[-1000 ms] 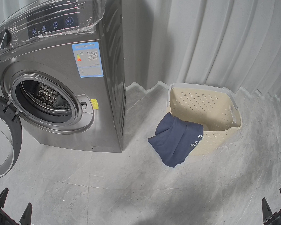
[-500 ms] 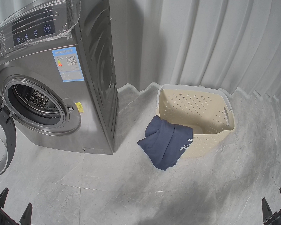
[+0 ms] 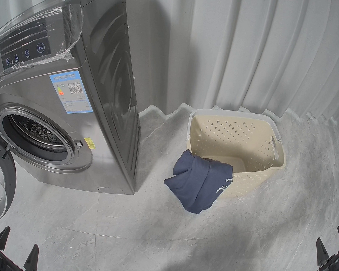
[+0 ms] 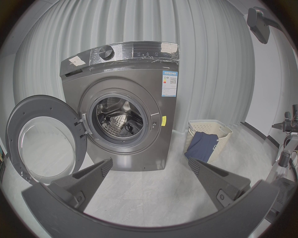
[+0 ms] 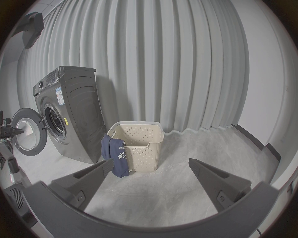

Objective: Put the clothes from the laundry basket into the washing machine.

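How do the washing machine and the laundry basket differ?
The washing machine is grey metal and tall; the laundry basket is cream perforated plastic and low. The machine opens at the front, its round door swung wide; the basket opens at the top, a navy garment draped over its rim. Both stand on the floor before the curtain.

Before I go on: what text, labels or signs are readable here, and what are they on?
Control panel: a play/pause symbol; other icons too small to read.
Blue-edged label on the washing machine front: square code and coloured bars; print too small.
Yellow sticker beside the door opening: unreadable.
White print on the navy garment: small and partly folded, unreadable.
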Robot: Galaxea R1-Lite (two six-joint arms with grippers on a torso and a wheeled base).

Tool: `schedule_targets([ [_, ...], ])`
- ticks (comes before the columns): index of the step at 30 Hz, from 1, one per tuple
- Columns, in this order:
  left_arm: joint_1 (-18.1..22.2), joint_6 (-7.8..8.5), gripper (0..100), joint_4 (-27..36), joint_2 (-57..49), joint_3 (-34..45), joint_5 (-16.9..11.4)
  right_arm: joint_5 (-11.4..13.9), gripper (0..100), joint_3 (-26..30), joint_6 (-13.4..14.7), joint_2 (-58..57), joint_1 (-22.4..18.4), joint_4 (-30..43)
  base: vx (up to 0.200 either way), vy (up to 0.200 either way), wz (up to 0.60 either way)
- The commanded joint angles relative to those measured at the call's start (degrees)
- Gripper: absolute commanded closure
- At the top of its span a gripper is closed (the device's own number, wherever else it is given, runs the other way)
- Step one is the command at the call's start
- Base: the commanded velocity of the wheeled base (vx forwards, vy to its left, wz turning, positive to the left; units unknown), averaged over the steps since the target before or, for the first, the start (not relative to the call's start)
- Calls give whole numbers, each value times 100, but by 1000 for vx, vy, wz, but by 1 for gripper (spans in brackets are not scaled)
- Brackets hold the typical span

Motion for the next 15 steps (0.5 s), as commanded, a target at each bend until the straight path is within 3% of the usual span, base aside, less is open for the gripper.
schedule_targets([
  [1,-2,-1,0,2,-79,92,-1,-12,0,92,-1,-88,-2,0,0,-200,0],
  [2,-2,-1,0,2,-70,92,-1,-12,0,92,-10,-88,-2,0,0,-200,0],
  [14,-11,-1,0,2,-70,92,-1,14,0,101,-62,-88,-2,-18,0,0,0],
  [15,-2,-1,0,2,-70,92,-1,14,0,101,-62,-88,-2,-18,200,0,0],
])
